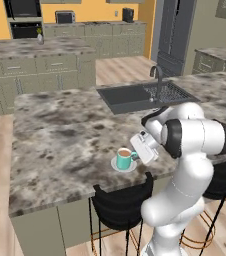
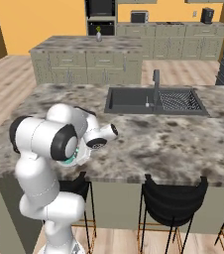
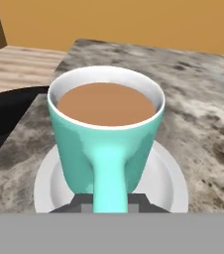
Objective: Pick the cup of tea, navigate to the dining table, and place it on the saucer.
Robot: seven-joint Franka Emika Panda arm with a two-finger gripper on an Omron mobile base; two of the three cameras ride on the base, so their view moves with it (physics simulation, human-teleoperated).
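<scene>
The teal cup of tea (image 3: 106, 134) stands upright on the white saucer (image 3: 168, 183), full of brown liquid, with its handle pointing at the hand camera. My gripper (image 3: 109, 204) is shut on that handle, one dark fingertip (image 3: 82, 201) on each side of it. From the left base view the cup of tea (image 1: 124, 157) and saucer (image 1: 116, 165) sit near the front edge of the dining table (image 1: 60, 135), with my gripper (image 1: 136, 155) at the cup's right side. In the right base view my arm hides all but a teal sliver of the cup (image 2: 72, 159).
A dark inset sink (image 1: 135, 95) with a faucet (image 1: 157, 80) lies further back on the granite top. Black chairs (image 1: 122, 200) (image 2: 173, 198) stand under the table's near edge. A separate counter with green drawers (image 1: 35, 55) is beyond, across wooden floor.
</scene>
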